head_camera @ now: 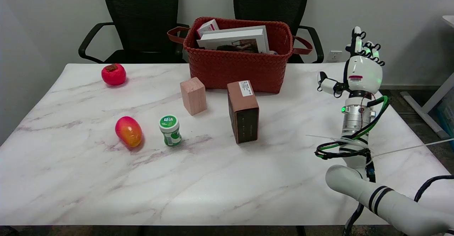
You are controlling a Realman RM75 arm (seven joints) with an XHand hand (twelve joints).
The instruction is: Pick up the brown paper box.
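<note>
The brown paper box [243,111] stands upright near the middle of the marble table [212,179], just in front of the red woven basket [238,54]. It has a white label on top and a dark front face. My right hand [358,67] is raised above the table's right side, well to the right of the box and apart from it. Its fingers point upward and are spread, with the thumb sticking out to the left. Nothing is in the hand.
A pink wooden block [193,96] stands left of the box. A green-capped jar [170,130] and a red-yellow mango [128,131] lie further left, and a red persimmon [113,74] sits at the far left. The basket holds books. Two black chairs stand behind the table.
</note>
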